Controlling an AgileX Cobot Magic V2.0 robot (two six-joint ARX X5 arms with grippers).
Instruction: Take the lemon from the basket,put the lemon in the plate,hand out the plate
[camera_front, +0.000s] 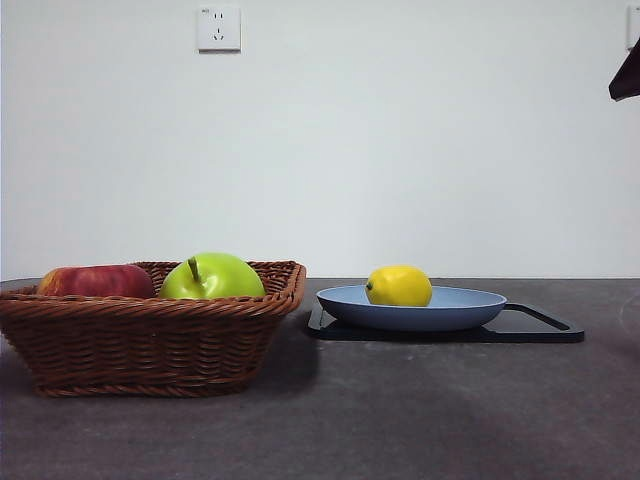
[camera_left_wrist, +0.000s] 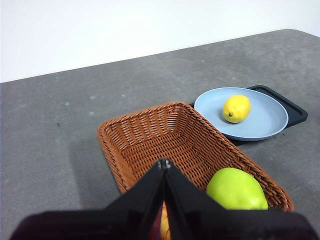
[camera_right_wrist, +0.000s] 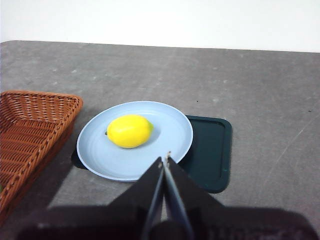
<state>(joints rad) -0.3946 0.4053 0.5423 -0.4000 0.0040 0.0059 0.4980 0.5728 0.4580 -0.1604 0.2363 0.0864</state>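
The lemon (camera_front: 399, 286) lies in the light-blue plate (camera_front: 470, 309) beside the wicker basket (camera_front: 150, 340); both pincers, left pincer (camera_left_wrist: 164, 163) and right pincer (camera_right_wrist: 164, 159), hang clenched and empty.

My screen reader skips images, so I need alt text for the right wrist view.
A lemon lies on a light-blue plate that rests partly on a black tray on a grey table. The right gripper, jaws shut, points at the plate's rim; a basket stands beside it.
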